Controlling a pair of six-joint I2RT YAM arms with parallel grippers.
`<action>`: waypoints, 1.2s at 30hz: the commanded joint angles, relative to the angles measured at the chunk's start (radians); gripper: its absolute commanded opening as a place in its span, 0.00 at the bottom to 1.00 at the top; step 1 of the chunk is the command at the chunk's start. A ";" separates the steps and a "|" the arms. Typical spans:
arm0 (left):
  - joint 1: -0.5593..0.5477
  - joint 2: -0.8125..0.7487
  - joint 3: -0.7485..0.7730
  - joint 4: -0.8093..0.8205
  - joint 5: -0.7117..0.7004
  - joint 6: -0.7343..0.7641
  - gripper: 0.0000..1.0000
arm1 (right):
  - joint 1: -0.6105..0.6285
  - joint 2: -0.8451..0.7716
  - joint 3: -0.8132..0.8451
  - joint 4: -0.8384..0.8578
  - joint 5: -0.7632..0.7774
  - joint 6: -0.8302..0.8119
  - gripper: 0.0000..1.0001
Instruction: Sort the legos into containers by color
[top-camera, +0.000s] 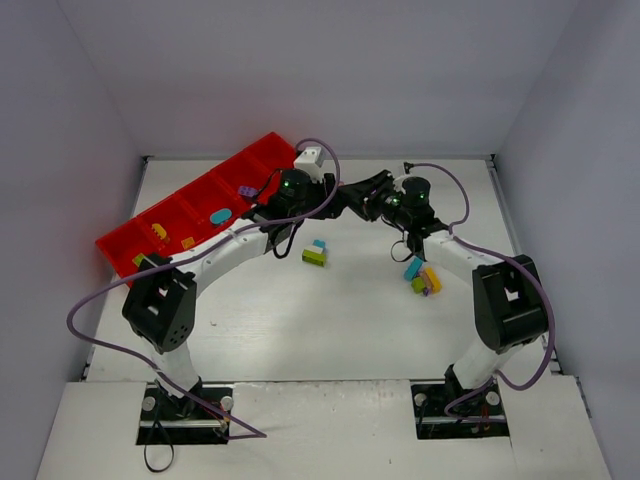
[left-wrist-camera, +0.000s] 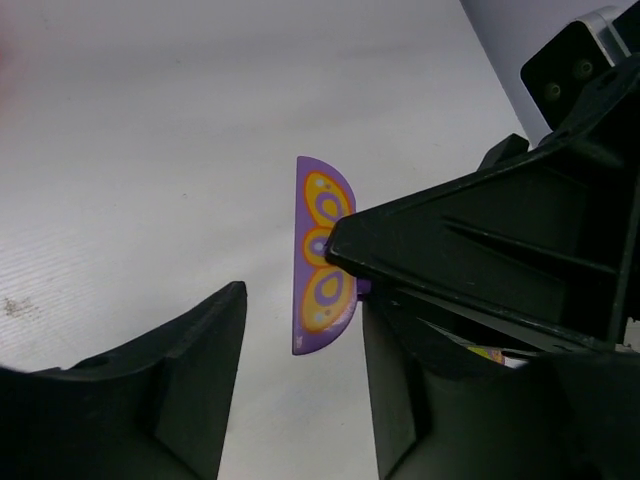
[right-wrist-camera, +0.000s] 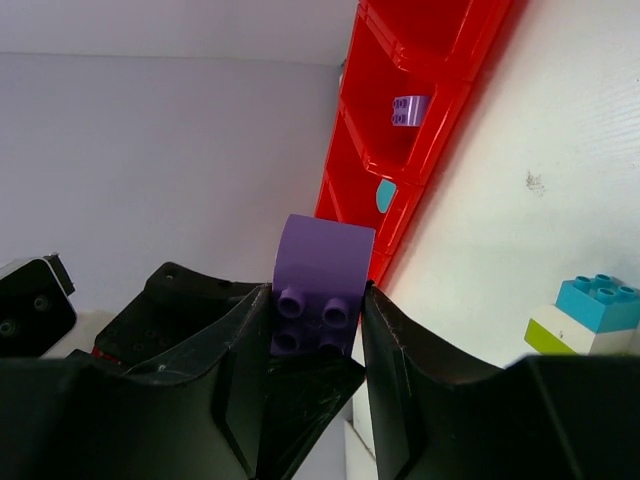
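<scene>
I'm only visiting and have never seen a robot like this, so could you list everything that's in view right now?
red tray: one; five compartments in a row; far left of the white table.
inside the tray: five pieces; purple brick, teal brick, two yellow-orange bricks, green brick.
small stack: one; teal-blue, white and lime green; middle of the table.
loose cluster: one; teal, yellow, green and purple; beside the right arm.
half-round brick: one; purple with a patterned face; held in the air.
right gripper: black; shut on the half-round brick.
left gripper: black; jaws open on either side of it.
</scene>
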 joint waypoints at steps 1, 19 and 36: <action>0.001 -0.022 0.057 0.097 -0.012 0.023 0.42 | 0.010 -0.075 0.008 0.105 -0.027 0.012 0.00; 0.040 -0.113 -0.099 0.131 -0.023 0.044 0.04 | -0.017 -0.032 0.060 -0.070 -0.021 -0.155 0.77; 0.323 0.016 0.138 -0.242 -0.172 0.184 0.04 | -0.175 -0.187 0.144 -0.549 0.194 -0.615 0.87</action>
